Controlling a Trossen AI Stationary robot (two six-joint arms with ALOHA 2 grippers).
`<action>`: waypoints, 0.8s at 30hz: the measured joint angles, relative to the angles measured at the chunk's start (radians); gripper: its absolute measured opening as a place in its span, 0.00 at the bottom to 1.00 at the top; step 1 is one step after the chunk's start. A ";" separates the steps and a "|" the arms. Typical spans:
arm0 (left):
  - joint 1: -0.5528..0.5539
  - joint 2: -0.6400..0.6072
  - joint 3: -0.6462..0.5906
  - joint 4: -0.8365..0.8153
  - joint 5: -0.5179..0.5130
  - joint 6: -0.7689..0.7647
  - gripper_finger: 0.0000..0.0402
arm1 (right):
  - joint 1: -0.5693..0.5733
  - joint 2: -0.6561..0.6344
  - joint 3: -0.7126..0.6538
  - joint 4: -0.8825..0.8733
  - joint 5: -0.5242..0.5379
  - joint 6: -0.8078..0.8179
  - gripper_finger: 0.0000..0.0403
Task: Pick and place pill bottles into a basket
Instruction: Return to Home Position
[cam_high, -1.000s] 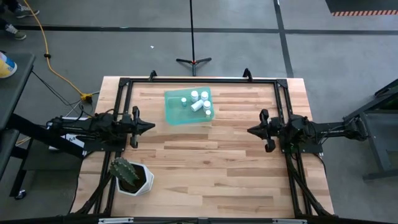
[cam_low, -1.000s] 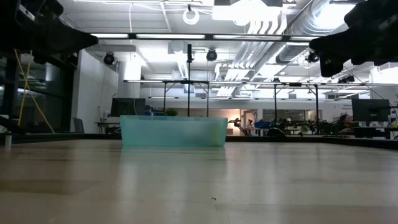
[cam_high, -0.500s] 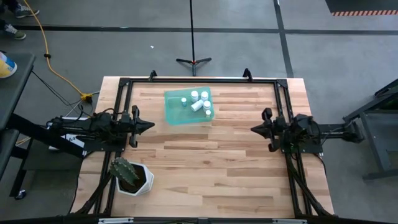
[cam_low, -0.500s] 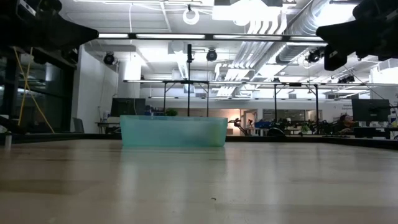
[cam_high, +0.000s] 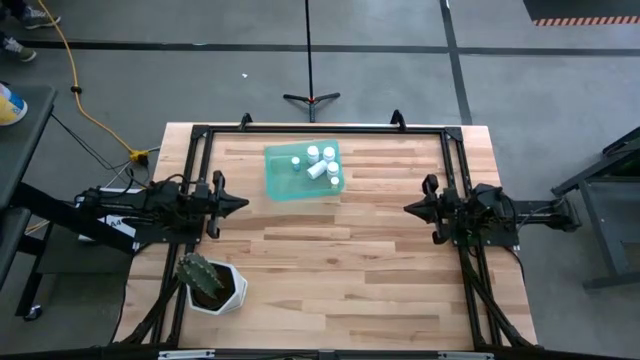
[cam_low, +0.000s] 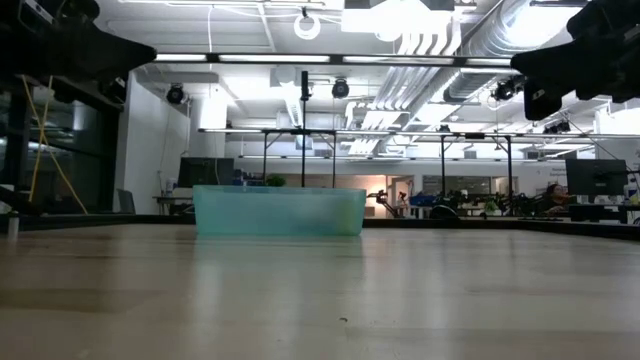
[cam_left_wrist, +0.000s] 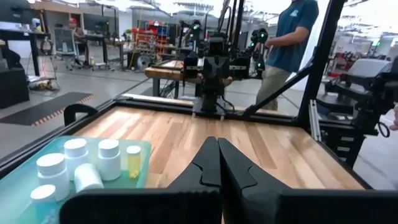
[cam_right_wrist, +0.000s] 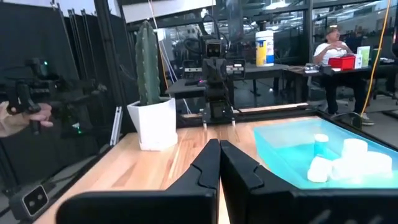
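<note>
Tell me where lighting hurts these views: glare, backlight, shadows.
Low view: the ceiling lights glare, so the left arm and right arm read as black silhouettes, while the basket glows through. Right wrist view: the pill bottles wash out bright. Left wrist view: parts of the far room are blown out. High view: even light, soft shadows.

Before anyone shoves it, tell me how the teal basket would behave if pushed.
The basket looks like thin translucent plastic with low walls, so it would probably slide easily on the wooden table and flex slightly. The pill bottles inside, one apparently on its side, would likely rattle or roll.
</note>
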 joint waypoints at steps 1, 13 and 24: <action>0.000 0.000 0.000 -0.007 -0.001 0.000 0.05 | 0.000 0.000 0.000 -0.002 0.000 -0.006 0.00; 0.000 0.000 0.000 -0.017 -0.021 0.055 0.05 | 0.000 0.000 0.000 -0.009 0.000 -0.067 0.00; 0.000 0.000 0.000 -0.027 -0.015 0.056 0.05 | 0.000 0.000 0.000 -0.009 0.000 -0.085 0.00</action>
